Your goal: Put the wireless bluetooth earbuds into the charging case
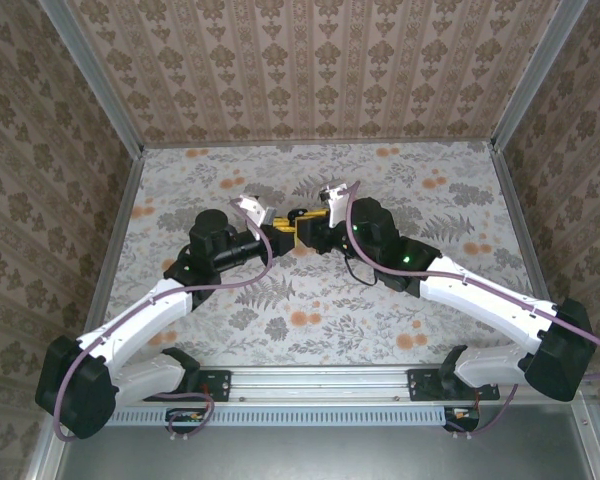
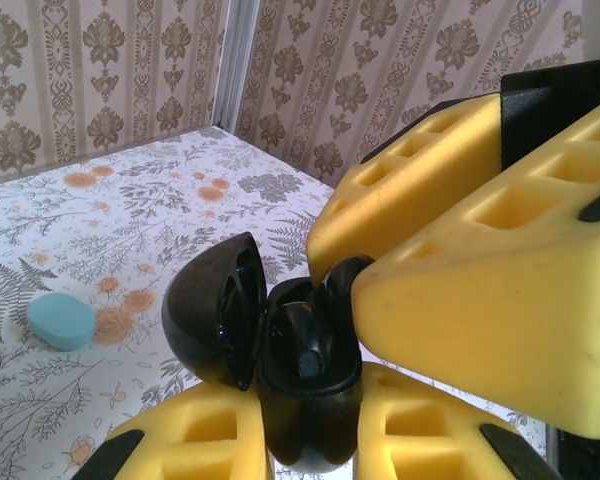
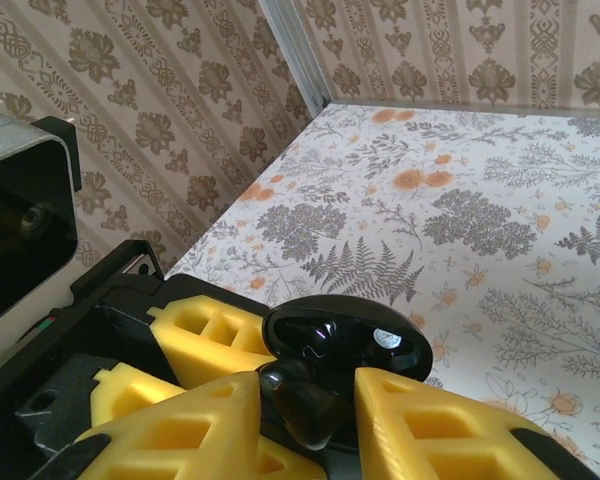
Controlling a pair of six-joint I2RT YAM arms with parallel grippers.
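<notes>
Left gripper (image 2: pixel 315 440), floral tabletop (image 2: pixel 160 200), damask-papered walls (image 2: pixel 380 80)

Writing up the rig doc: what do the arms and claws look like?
The left arm and right arm have white shells, black joints and a mauve cable running alongside. The right arm shows a small green light. The left claw and right claw have yellow wedge-shaped fingers with square pockets, on black bodies.

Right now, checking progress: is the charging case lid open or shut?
Open: the lid stands swung away from the charging case, cavity exposed.
</notes>
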